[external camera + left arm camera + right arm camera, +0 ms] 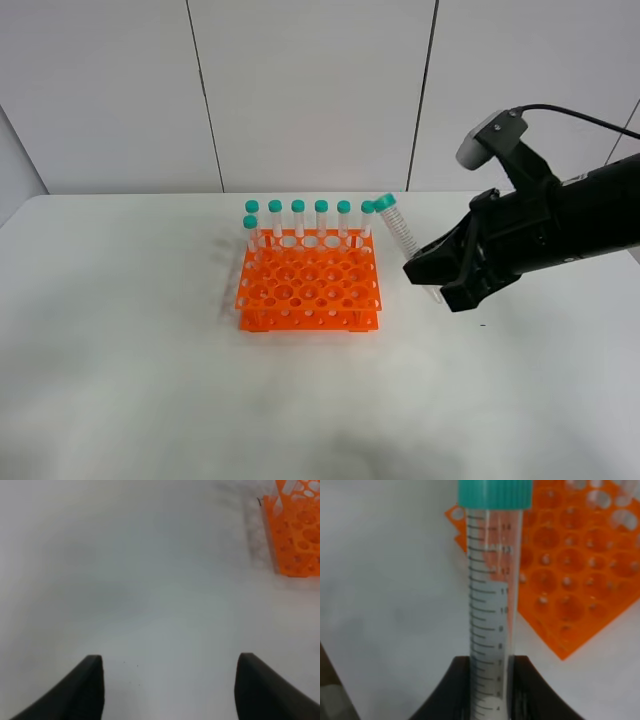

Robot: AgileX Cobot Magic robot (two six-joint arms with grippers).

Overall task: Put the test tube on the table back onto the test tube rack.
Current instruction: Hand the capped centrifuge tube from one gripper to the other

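I hold the test tube (397, 224) low in my clamped right claw (435, 283), cap up, tip ready for the test tube rack (310, 285) just beside (left claw (170, 680) gapes, idle).

Right gripper (430, 272) clamped on the test tube (398, 228), left gripper (170, 680) spread wide

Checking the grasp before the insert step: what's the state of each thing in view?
test tube: held, tilted, cap on, not yet in the rack.
right fingers: shut on the test tube's lower part.
left fingers: open, holding nothing, over the table.
test tube rack: upright, most holes unfilled.
seven racked tubes: standing, capped.
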